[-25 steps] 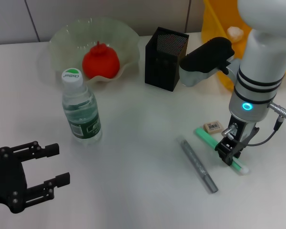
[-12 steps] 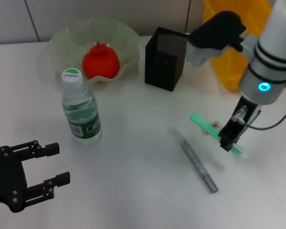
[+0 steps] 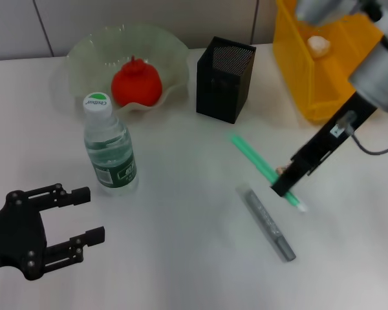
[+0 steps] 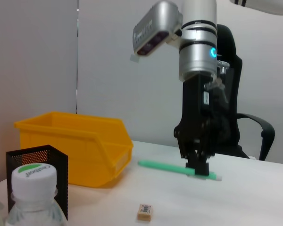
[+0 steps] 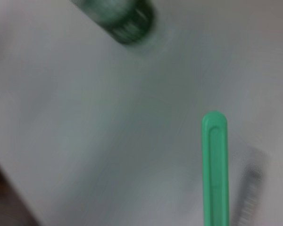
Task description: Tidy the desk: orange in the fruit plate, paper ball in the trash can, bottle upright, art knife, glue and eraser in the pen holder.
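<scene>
My right gripper [image 3: 282,186] is shut on a slim green glue pen [image 3: 253,157] with a white tip and holds it level above the table [image 3: 181,258]. In the left wrist view the same gripper [image 4: 196,170] hangs with the pen [image 4: 162,165] over the beige eraser [image 4: 145,211]. A grey art knife [image 3: 269,223] lies just below. The black mesh pen holder [image 3: 225,79] stands behind. The orange [image 3: 136,84] sits in the fruit plate [image 3: 84,51]. The bottle [image 3: 110,152] stands upright. A paper ball [image 3: 318,44] lies in the yellow trash can [image 3: 313,77]. My left gripper [image 3: 90,214] rests open at the near left.
The trash can stands at the table's far right, close behind the right arm. Bare table lies between the bottle and the art knife. An office chair [image 4: 245,136] stands beyond the table.
The right gripper has lifted the green glue pen off the table and carried it up and to the left. The left gripper has shifted slightly to the right.
</scene>
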